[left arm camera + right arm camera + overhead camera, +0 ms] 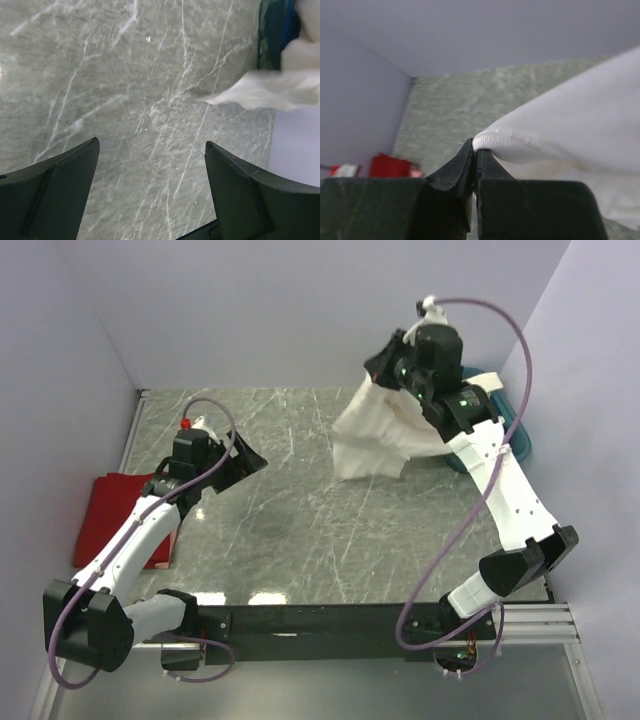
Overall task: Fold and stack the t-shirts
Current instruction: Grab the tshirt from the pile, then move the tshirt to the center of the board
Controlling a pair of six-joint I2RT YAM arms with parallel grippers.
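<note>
The surface looked like polished grey-green stone with white veins, glossy enough to show bright light patches along its near edge. The cream-white t-shirt was soft, matt cloth in loose folds, with a stitched, rolled hem. The red t-shirt at the left was matt cloth too. The teal basin at the far right looked like smooth plastic. The left gripper had dull black fingers, seemingly plastic with a faint grain. The right arm's shell was smooth white plastic with a slight sheen. The near rail looked like ribbed bare metal.
</note>
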